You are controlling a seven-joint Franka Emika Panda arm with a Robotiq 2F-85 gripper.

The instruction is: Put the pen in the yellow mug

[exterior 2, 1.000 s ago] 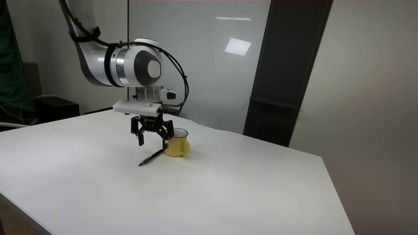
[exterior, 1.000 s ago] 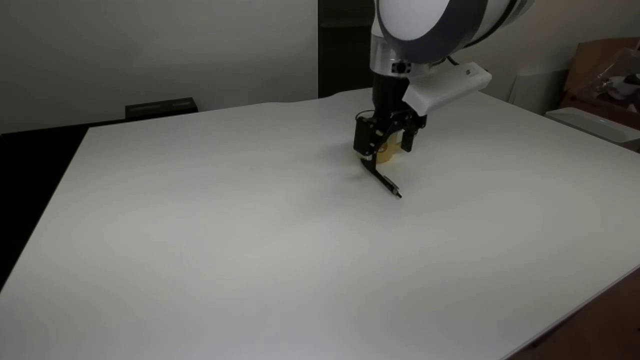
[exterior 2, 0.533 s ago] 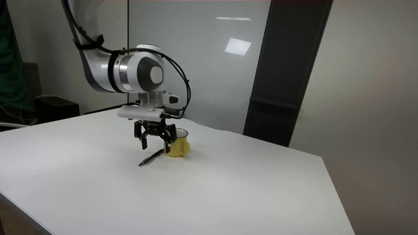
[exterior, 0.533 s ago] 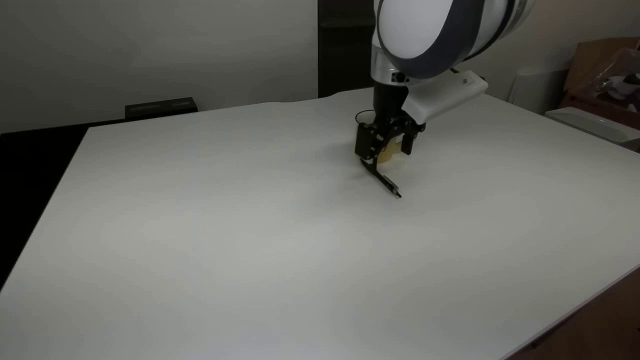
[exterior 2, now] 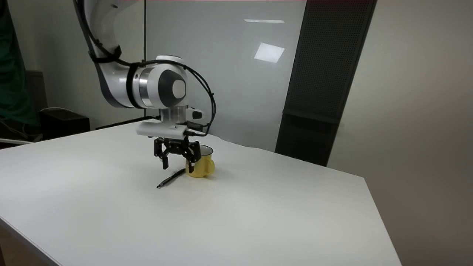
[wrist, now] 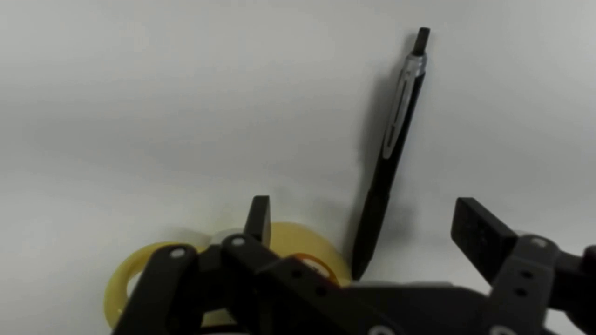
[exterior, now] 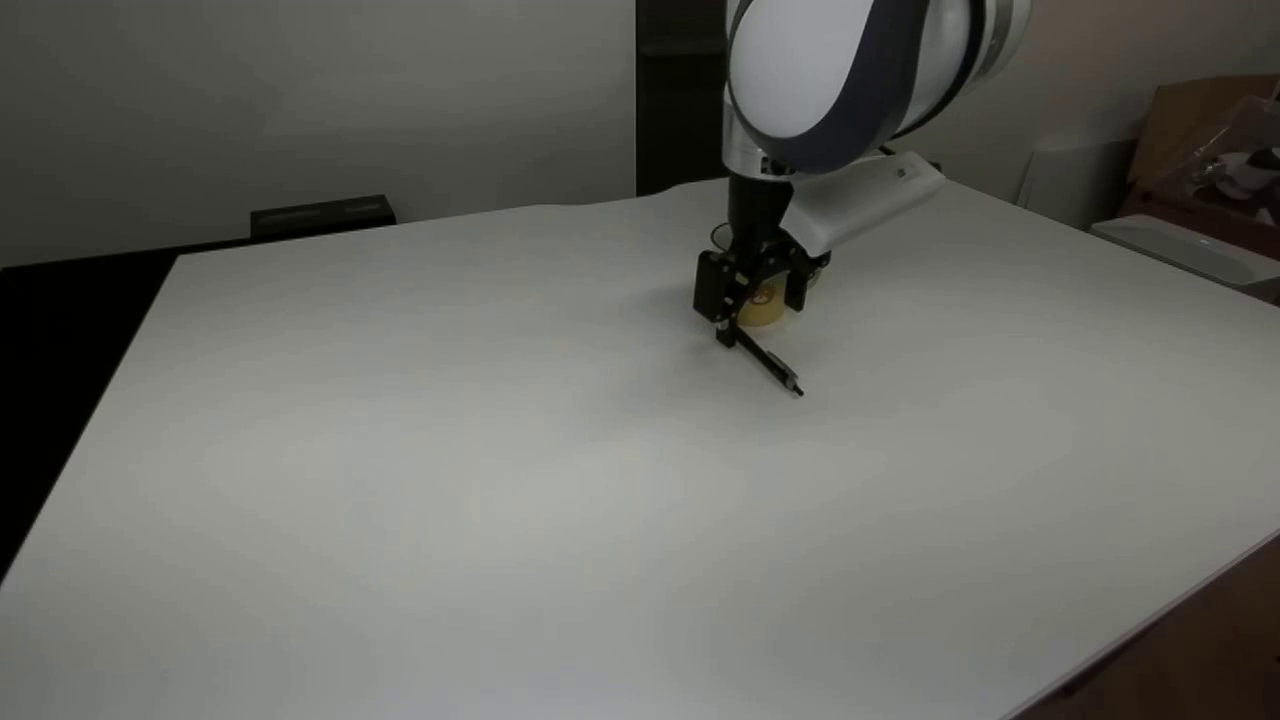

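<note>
The black pen [exterior: 770, 361] lies flat on the white table, with one end close to the yellow mug. The pen also shows in an exterior view [exterior 2: 171, 178] and in the wrist view [wrist: 395, 139]. The upright yellow mug [exterior 2: 204, 166] is partly hidden behind my gripper in both exterior views; its side with a reddish mark shows in the wrist view [wrist: 300, 237]. My gripper [exterior 2: 178, 168] is open and empty, pointing down above the pen's mug end. In the wrist view the pen runs between the spread fingers [wrist: 482, 235], and the left finger overlaps the mug; I cannot tell if they touch.
The white table [exterior 2: 258, 207] carries the mug and pen. The mug's handle [wrist: 116, 288] shows at lower left in the wrist view. A dark box [exterior: 322, 215] stands beyond the table's back edge. A wall and a dark panel [exterior 2: 325, 74] are behind.
Over the last second my gripper has come down and shifted slightly, toward the left in an exterior view, over the pen. The pen and mug have not moved. The gripper has stayed open.
</note>
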